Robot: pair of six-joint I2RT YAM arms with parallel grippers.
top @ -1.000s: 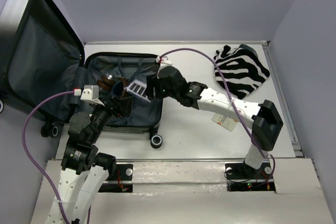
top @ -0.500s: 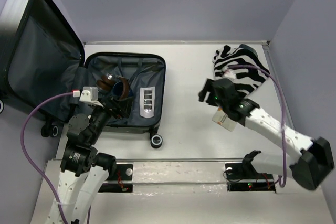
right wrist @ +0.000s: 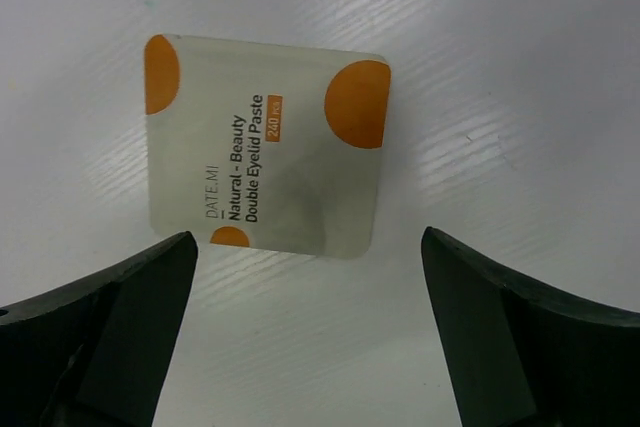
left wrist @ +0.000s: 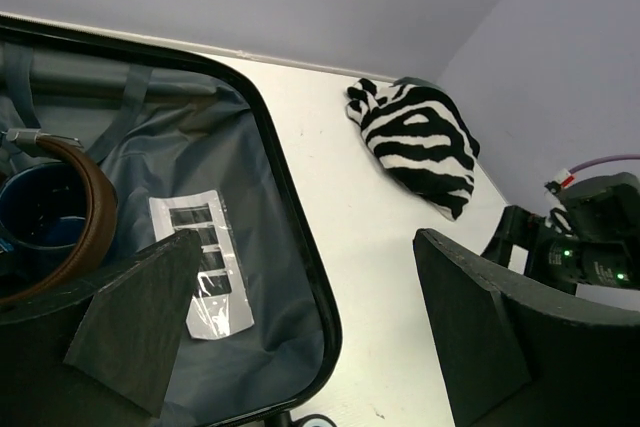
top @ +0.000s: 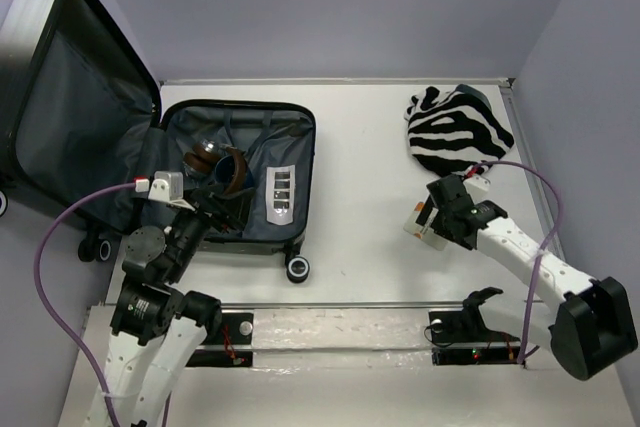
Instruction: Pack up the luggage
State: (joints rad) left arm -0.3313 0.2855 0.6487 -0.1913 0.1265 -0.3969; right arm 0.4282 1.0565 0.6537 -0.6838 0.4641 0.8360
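Observation:
The luggage (top: 309, 152) lies open at the left, lid (top: 60, 97) propped up, dark grey lining showing. Inside it are a pair of brown headphones (top: 232, 169), a blue cup (left wrist: 35, 209) and a clear packet of dark strips (top: 278, 192). My left gripper (top: 222, 209) is open and empty over the suitcase's near part; its view shows the rim (left wrist: 290, 207) and the strip packet (left wrist: 200, 267) between its jaws (left wrist: 310, 347). My right gripper (top: 432, 217) is open just above a small white packet with orange corners (right wrist: 265, 142), which lies flat on the table; the gripper (right wrist: 310, 317) holds nothing.
A zebra-striped cloth (top: 458, 129) lies at the back right of the table, also in the left wrist view (left wrist: 420, 142). The suitcase's caster wheel (top: 297, 268) sticks out at its near right corner. Walls close the table at back and right.
My right arm left the clear strip packet in the suitcase, swung right across the table and came down over the small white packet. My left arm has barely moved.

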